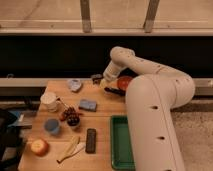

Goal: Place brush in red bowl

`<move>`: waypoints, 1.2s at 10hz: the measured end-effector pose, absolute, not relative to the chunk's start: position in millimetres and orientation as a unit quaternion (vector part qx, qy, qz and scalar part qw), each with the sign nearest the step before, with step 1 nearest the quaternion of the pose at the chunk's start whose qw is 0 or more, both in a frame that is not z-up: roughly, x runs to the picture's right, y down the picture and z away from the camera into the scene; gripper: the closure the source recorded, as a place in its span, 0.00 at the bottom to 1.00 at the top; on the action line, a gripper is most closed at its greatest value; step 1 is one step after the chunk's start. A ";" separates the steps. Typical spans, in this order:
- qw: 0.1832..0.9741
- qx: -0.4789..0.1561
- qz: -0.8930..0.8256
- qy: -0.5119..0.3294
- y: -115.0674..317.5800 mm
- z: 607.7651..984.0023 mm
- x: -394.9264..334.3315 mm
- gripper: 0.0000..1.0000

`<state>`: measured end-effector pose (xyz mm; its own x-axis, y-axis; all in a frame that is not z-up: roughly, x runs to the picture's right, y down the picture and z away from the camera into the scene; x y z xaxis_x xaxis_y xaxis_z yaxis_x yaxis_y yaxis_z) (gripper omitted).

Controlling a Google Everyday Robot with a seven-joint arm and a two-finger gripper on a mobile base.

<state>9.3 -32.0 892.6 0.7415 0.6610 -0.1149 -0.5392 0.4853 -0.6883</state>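
The red bowl (pixel 123 82) stands at the back right of the wooden table (pixel 105 112), partly behind my white arm. A thin dark shape that looks like the brush (pixel 114 91) is in front of the bowl, outside it; I cannot tell whether it rests on the table or is held in my gripper. My gripper (pixel 97 78) is a pale end on the white wrist. It hangs just left of the bowl, near the table's back edge.
A grey-blue dish (pixel 75 85), a white cup (pixel 49 100), a blue sponge (pixel 88 105), dark fruit (pixel 72 117), a blue cup (pixel 52 126), an apple (pixel 39 146), a banana (pixel 70 149) and a black remote (pixel 91 140) lie on the table. A green tray (pixel 121 145) is at the front right.
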 end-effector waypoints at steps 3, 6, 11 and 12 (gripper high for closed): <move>0.869 -0.351 0.341 -0.080 -59.2 856.0 10.2 1.00; 0.878 -0.325 0.345 -0.073 -74.8 836.7 21.4 1.00; 0.855 -0.312 0.410 -0.059 -70.3 833.3 100.3 1.00; 0.847 -0.314 0.425 -0.053 -65.3 837.2 120.0 1.00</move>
